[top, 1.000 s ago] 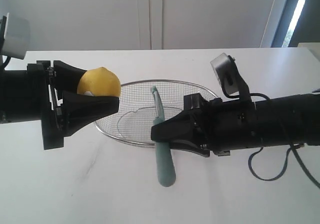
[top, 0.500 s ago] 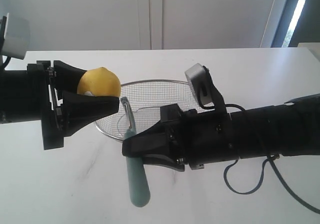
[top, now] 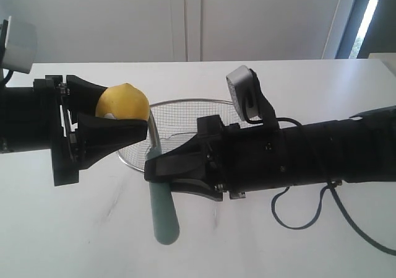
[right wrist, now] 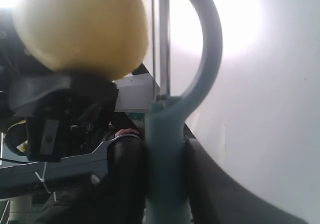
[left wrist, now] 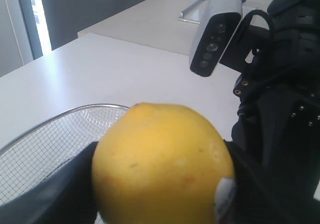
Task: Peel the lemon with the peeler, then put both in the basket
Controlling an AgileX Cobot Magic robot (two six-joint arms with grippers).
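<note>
My left gripper [top: 124, 109] is shut on the yellow lemon [top: 124, 101] and holds it above the table at the left; the lemon [left wrist: 160, 164] shows a red-and-white sticker at its side. Reaching across from the right, my right gripper [top: 156, 166] is shut on the pale teal handle of the peeler [top: 164, 219]. The peeler [right wrist: 165, 154] stands upright, its looped metal head right beside the lemon [right wrist: 82, 29]; whether they touch I cannot tell. The silver wire basket [top: 198, 102] sits on the table behind both grippers.
The white table [top: 93, 241] spreads around the basket [left wrist: 45, 149]. The right arm's wrist camera [top: 244, 95] sticks up over the basket, and a black cable [top: 309, 213] loops below that arm. A white wall stands behind.
My right arm has carried the peeler leftward from in front of the basket's middle to just beside the lemon. The left gripper and lemon have not moved.
</note>
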